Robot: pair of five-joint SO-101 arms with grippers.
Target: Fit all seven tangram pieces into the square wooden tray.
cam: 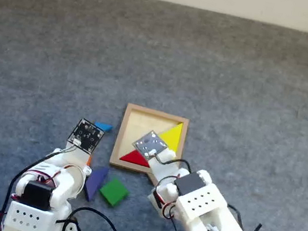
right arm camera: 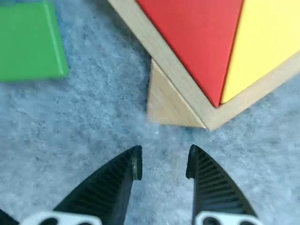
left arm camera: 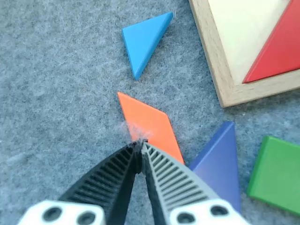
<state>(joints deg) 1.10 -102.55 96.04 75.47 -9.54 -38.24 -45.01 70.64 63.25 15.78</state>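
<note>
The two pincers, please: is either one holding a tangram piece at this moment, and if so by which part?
Nothing is held. The left pincer is shut, its tips at the edge of the orange piece; the right pincer is open over carpet.

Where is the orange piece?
In the left wrist view the orange piece lies on the carpet outside the tray, right at the tips of the left hand, between the light blue triangle and the dark blue triangle.
</note>
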